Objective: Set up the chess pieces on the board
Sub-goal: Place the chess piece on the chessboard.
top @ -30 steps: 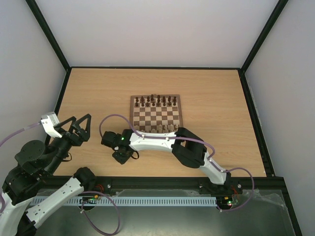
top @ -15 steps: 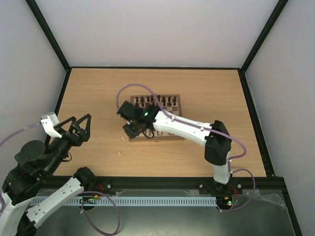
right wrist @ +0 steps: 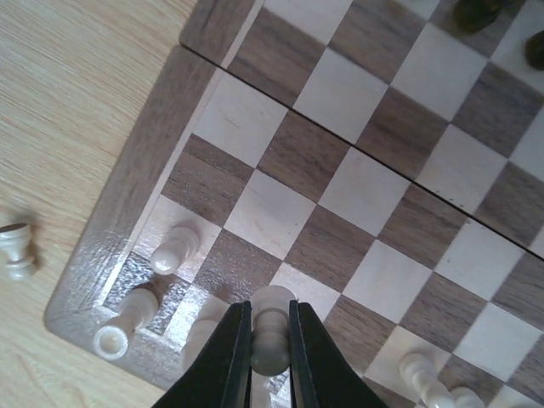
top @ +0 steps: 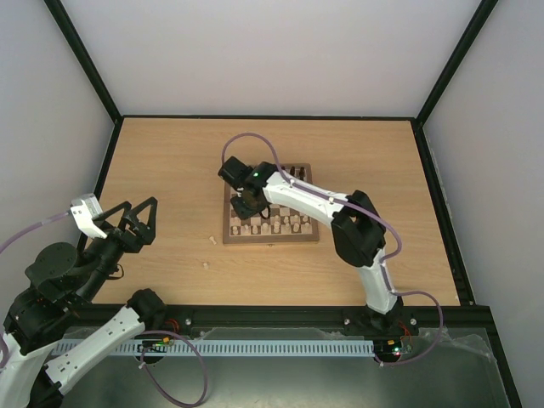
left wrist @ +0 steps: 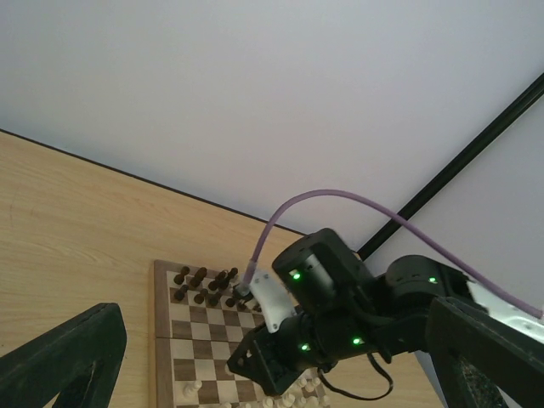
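The board (top: 270,204) lies mid-table, with dark chess pieces (top: 270,175) along its far rows and pale chess pieces (top: 280,226) along its near rows. My right gripper (top: 248,204) reaches over the board's near-left part. In the right wrist view it (right wrist: 270,340) is shut on a pale pawn (right wrist: 272,336), held upright just above a light square in the second row. Pale pieces (right wrist: 174,249) stand at the near-left corner of the board (right wrist: 374,161). My left gripper (top: 136,219) is open and empty, raised off the table to the left; its fingers (left wrist: 59,361) frame the board (left wrist: 191,340).
Two loose pale pieces lie on the table left of the board, one near its corner (top: 210,240) and one nearer me (top: 204,265). One also shows in the right wrist view (right wrist: 17,251). The right arm (left wrist: 340,314) covers the board's right half in the left wrist view.
My right gripper has moved from the table left of the board, up and right, onto the board's near-left squares with the pale pawn. The left arm has not moved.
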